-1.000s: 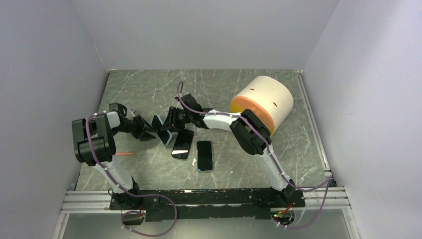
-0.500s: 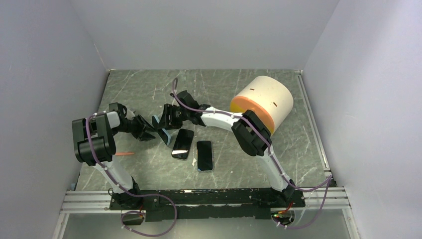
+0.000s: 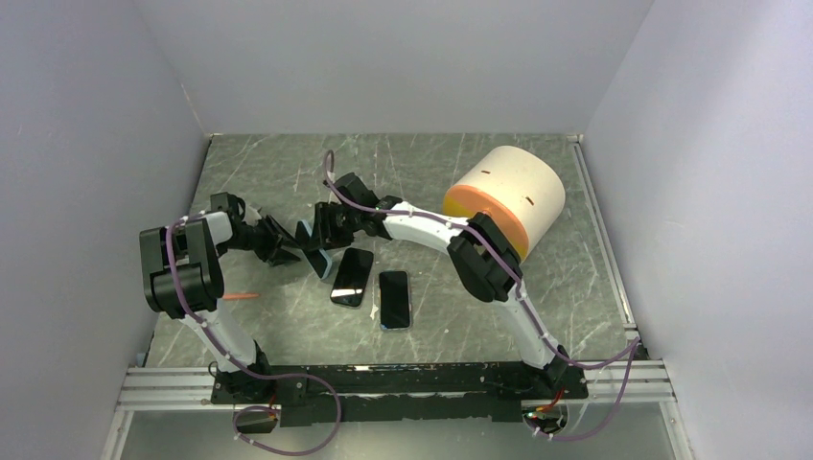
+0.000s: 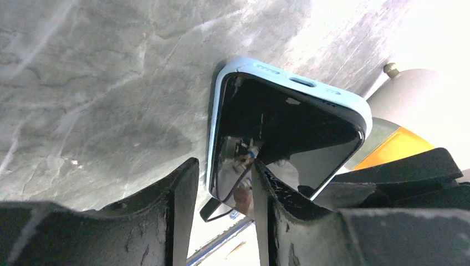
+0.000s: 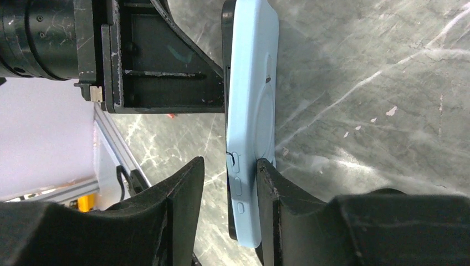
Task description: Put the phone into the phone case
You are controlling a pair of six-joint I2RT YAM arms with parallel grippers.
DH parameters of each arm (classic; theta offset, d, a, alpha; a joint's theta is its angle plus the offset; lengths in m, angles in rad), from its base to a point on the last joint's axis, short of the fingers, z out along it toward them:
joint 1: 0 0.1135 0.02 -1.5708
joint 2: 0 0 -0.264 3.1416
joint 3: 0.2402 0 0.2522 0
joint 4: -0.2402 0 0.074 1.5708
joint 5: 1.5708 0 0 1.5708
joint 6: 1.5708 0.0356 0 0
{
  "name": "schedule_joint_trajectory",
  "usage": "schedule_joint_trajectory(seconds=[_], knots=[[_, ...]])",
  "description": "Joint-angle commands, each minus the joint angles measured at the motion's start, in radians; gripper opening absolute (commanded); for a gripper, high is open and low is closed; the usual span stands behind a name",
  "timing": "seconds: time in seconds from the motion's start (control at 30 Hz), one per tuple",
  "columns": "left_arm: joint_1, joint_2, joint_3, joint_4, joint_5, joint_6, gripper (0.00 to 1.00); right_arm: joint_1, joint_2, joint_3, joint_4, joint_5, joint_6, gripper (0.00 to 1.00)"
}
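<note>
left end effector (image 4: 223, 166) grasps glossy phone (image 4: 288, 127) | rounded matte blue case (image 5: 252, 111) | right end effector (image 5: 230, 163) around phone and case

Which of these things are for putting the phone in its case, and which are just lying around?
For the job:
- phone, held up on edge
- light blue phone case against its back

Just lying about:
- black phone, lying flat
- blue-edged phone beside it
- thin orange stick
- big cream drum with an orange rim
</note>
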State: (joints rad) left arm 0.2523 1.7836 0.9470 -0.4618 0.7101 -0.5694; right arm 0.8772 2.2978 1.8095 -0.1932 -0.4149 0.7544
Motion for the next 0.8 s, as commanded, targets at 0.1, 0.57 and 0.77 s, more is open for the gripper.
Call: schedule_joint_trajectory(seconds=[0.1,0.57,0.77], knots=[[-0.017,-0.001,0.02,0.032,0.023,-0.015,0.45,0.032,-0.022,0.076,-0.049,0.017,-0.051,0.37],[-0.024,0.018,0.013,0.043,0.027,-0.015,0.45,0.038,-0.002,0.12,-0.116,0.057,-0.081,0.01],[-0.035,0.027,0.004,0.044,0.015,-0.016,0.45,0.039,-0.008,0.071,-0.048,0.026,-0.033,0.28]])
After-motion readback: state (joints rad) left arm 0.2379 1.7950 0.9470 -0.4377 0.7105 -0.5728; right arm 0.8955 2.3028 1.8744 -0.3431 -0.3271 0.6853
